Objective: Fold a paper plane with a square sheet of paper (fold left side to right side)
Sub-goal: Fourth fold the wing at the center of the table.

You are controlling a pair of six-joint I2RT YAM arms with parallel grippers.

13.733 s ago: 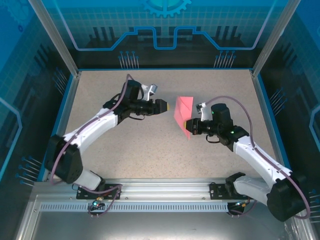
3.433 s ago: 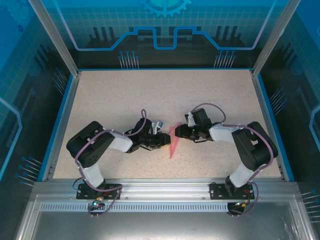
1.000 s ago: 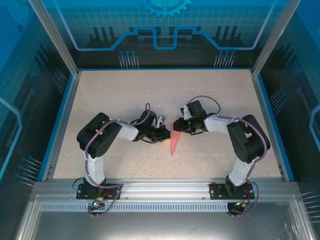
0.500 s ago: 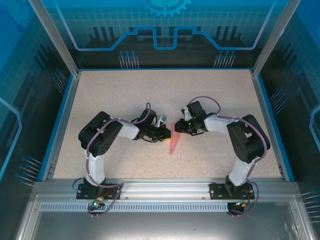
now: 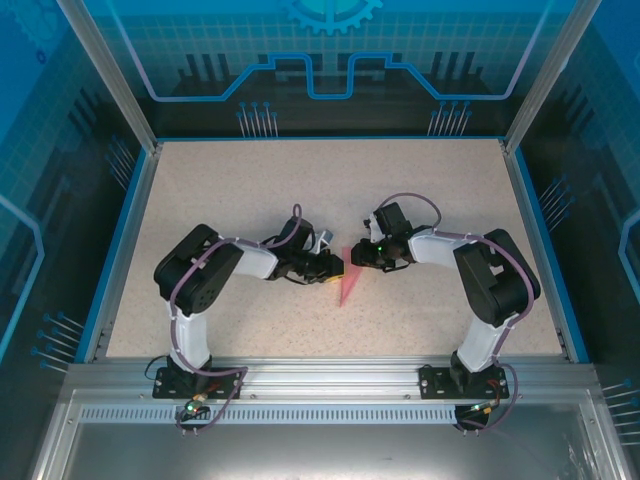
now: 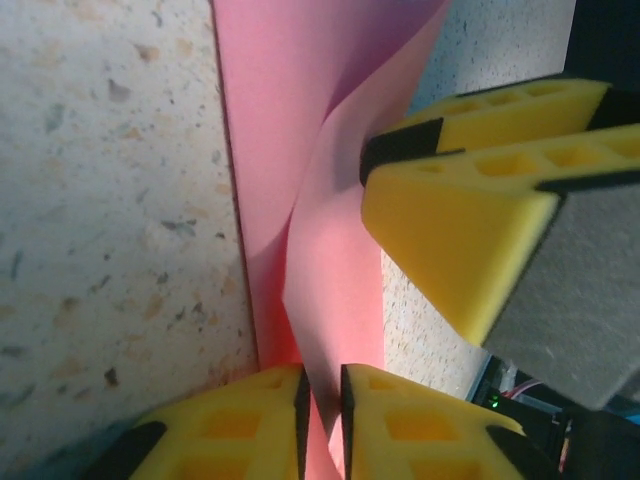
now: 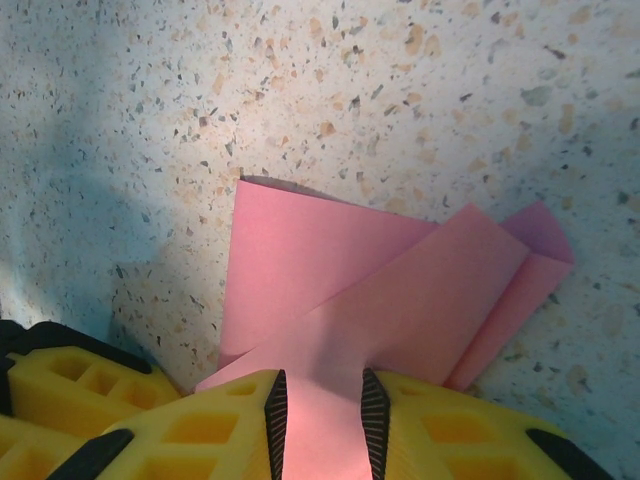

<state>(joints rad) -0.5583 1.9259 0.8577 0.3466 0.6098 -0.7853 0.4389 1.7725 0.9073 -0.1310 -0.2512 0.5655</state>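
Overhead, the paper plane lies mid-table, its point towards the arm bases, between the left gripper and the right gripper. Bare surface lies all round, with the walls well apart.

Left wrist: thin, limp paper curls between narrow pads; whether they pinch it, I cannot tell.

Right wrist: the jaws stand open around the layered end.

Judgement: light and easily creased; hold it at the folded edges, where the layers stiffen it.
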